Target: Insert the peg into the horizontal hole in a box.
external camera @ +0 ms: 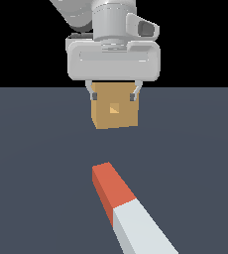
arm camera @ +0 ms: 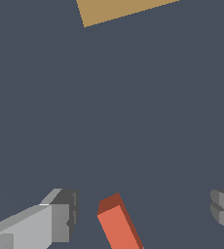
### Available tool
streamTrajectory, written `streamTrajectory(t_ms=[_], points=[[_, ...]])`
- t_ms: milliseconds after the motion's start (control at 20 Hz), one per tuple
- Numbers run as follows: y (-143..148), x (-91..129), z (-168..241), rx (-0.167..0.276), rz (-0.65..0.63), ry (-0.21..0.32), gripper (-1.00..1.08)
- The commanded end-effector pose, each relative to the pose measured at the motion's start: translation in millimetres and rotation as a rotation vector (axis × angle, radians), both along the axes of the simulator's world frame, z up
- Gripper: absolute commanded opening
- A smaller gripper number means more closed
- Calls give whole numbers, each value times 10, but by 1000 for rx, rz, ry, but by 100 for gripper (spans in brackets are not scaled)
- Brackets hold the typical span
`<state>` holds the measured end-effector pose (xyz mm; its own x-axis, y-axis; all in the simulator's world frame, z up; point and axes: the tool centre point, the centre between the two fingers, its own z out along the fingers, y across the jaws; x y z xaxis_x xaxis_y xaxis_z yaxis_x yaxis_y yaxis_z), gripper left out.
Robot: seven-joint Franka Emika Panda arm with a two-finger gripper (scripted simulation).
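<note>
The peg lies flat on the dark floor, its red-orange half [external camera: 111, 191] pointing toward the box and its white half [external camera: 142, 232] nearest the exterior camera. The tan box [external camera: 115, 106] stands beyond it, with the small square hole [external camera: 114, 109] in the face turned toward the peg. My gripper [external camera: 113, 93] hangs open and empty above the floor, and in the exterior view its fingertips overlap the box's upper corners. In the wrist view the peg's red end [arm camera: 119, 226] shows between my spread fingers [arm camera: 60, 214], apart from both. A corner of the box [arm camera: 119, 9] shows at the frame edge.
The dark grey floor [external camera: 36, 163] stretches all around the box and peg. No other objects show in either view.
</note>
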<state>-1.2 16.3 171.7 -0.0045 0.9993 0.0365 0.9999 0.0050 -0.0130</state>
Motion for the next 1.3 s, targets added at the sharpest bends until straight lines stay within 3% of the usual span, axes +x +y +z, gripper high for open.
streamTrajectory(t_ms=[0, 600, 1250], points=[[0, 0, 0, 0, 0, 0, 100], [-281, -21, -131, -4, 55, -2, 100], [-1180, 31, -543, -17, 228, -10, 100]])
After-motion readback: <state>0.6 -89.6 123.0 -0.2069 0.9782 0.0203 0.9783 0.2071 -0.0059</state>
